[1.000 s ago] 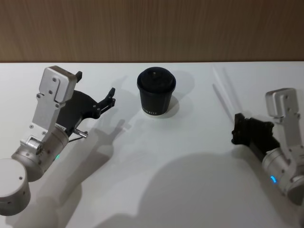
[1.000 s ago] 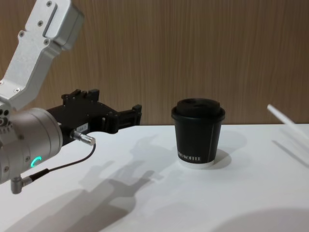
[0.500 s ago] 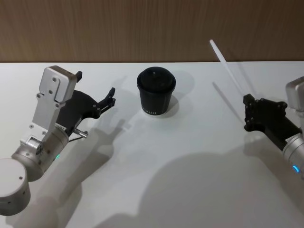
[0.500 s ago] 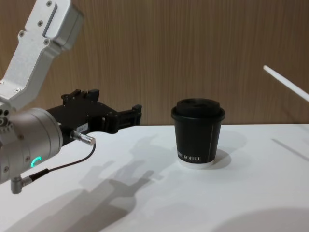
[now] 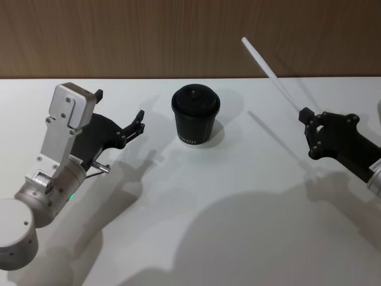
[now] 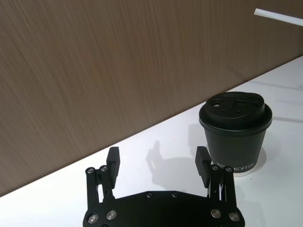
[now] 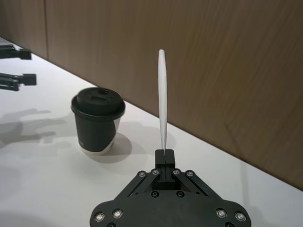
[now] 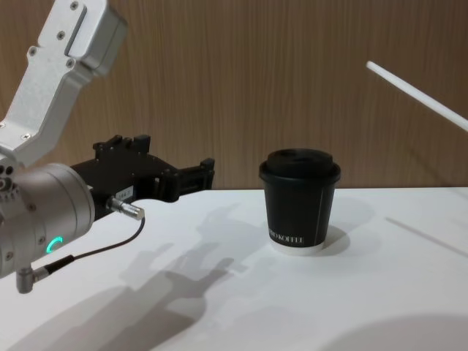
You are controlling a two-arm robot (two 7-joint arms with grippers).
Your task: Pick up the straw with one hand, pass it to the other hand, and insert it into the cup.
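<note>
- A white tabletop [image 5: 196, 196] runs back to a brown wood-panelled wall [image 5: 149, 36].
- The cup [image 5: 196, 116], black with a domed black lid, stands upright on the tabletop at about 12 o'clock from the middle of the head view, close to the wall.
- The left tool [image 5: 119, 105] hovers at about 9 o'clock from the cup, apart from it, with its two fingers spread wide and nothing between them.
- The left wrist view shows that gap plainly [image 6: 157, 161]: bare tabletop lies between the fingers. The cup is just beyond one fingertip, its white lettering and white base rim readable.
- The right tool [image 5: 306, 116] sits at about 3 o'clock from the cup, well apart from it.
- It grips the straw [image 5: 271, 71] near one end. The straw slants away from the fingertips toward 11 o'clock and crosses in front of the wall.
- The right wrist view shows what the head view cannot: the fingertips are pressed together on the straw's base, and the straw [image 7: 162, 99] rises straight out from them.
- That view also shows the cup off to one side, and the left tool's open fingers far off.
- The chest view sees the scene from the side. There the straw [image 8: 417, 95] is in the air, higher than the cup's lid, at about 2 o'clock from it.
- The straw's thin shadow lies on the tabletop.
</note>
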